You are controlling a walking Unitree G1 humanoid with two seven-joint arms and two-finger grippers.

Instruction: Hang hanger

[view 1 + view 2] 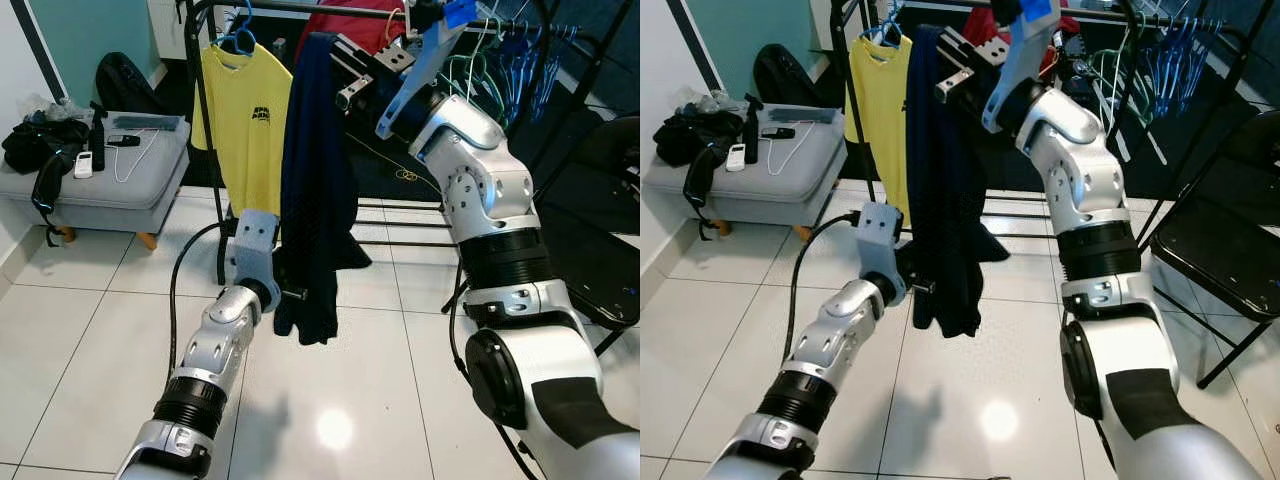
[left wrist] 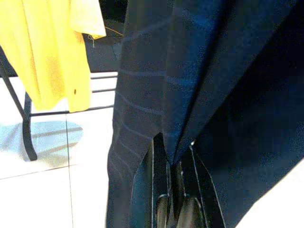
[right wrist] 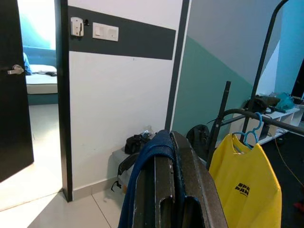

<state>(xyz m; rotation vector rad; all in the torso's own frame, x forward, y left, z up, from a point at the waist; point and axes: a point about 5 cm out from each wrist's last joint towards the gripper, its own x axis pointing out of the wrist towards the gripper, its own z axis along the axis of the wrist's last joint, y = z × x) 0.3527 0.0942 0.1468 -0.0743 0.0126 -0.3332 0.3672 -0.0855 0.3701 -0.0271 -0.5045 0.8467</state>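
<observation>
A navy striped garment (image 1: 315, 200) hangs in front of the black clothes rack (image 1: 205, 110), just below its top rail. My right gripper (image 1: 340, 62) is raised to the garment's top and shut on it. In the right wrist view the blue fabric (image 3: 145, 166) drapes over the closed fingers (image 3: 164, 190). Any hanger inside the garment is hidden by cloth. My left gripper (image 1: 925, 290) is low, shut on a fold of the garment's lower part (image 2: 156, 95). A yellow T-shirt (image 1: 245, 120) hangs on a blue hanger (image 1: 238, 40) at the rail's left end.
Several empty blue and green hangers (image 1: 500, 70) crowd the rail's right side, with a red garment (image 1: 350, 25) behind. A grey bench (image 1: 110, 185) with bags and small items stands at the left. A black folding chair (image 1: 1220, 240) stands at the right. The floor is white tile.
</observation>
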